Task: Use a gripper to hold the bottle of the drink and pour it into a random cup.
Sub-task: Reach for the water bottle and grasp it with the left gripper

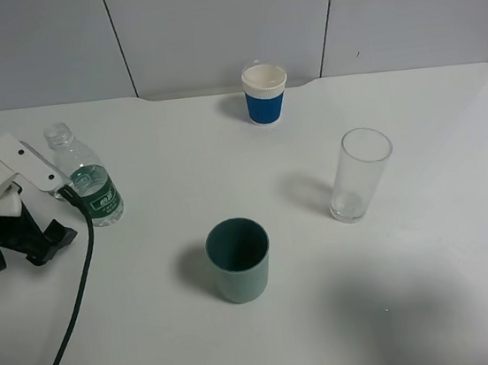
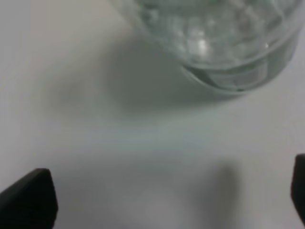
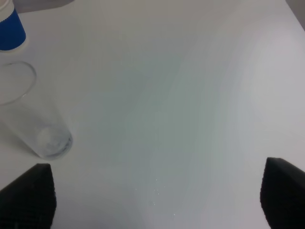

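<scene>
One white table, bottle, cup; grey panelled wall behind

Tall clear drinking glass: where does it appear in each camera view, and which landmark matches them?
Exterior high: the tall clear glass stands right of centre.
Left wrist: not in it; only the clear plastic bottle shows.
Right wrist: beside the blue-and-white paper cup.
Shared landmark: that paper cup, wherever the glass shows.

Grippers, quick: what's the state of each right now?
Left gripper: open, holding nothing; the bottle stands just ahead of it.
Right gripper: open, holding nothing.
</scene>
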`<action>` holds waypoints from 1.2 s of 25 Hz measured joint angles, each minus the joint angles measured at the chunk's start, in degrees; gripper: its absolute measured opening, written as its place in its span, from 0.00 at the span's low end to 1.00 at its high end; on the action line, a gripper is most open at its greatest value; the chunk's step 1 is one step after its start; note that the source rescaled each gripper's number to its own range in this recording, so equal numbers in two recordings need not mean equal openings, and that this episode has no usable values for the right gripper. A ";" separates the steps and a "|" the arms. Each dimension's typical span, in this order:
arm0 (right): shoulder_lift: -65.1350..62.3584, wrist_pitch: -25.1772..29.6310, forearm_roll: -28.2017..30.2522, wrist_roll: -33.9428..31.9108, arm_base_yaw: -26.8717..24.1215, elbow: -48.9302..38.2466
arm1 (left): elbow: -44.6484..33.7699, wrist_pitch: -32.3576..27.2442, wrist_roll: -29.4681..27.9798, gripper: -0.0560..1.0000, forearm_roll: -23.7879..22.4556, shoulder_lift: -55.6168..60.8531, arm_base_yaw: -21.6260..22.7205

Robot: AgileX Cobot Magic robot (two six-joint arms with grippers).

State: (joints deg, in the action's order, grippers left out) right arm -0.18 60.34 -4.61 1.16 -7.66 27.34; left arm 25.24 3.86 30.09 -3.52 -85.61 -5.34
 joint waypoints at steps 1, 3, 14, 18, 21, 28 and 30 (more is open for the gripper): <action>0.00 0.00 0.00 0.00 0.00 0.00 | 0.00 0.11 -4.66 1.00 -4.24 0.00 0.00; 0.00 0.00 0.00 0.00 0.00 0.00 | 0.00 1.31 -17.28 1.00 -13.44 0.00 0.00; 0.00 0.00 0.00 0.00 0.00 0.00 | 0.06 19.87 -57.17 1.00 -43.43 -5.23 0.00; 0.00 0.00 0.00 0.00 0.00 0.00 | 0.13 25.43 -56.76 1.00 -44.12 -9.70 0.00; 0.00 0.00 0.00 0.00 0.00 0.00 | 0.13 30.21 -55.50 1.00 -44.32 -12.64 0.00; 0.00 0.00 0.00 0.00 0.00 0.00 | 0.14 36.26 -54.96 1.00 -45.48 -15.65 2.62; 0.00 0.00 0.00 0.00 0.00 0.00 | 0.14 38.47 -54.96 1.00 -46.28 -15.65 4.04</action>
State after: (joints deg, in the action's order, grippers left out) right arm -0.18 60.34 -4.61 1.16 -7.66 27.34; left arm 25.38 42.33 -24.87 -49.79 -101.26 -1.29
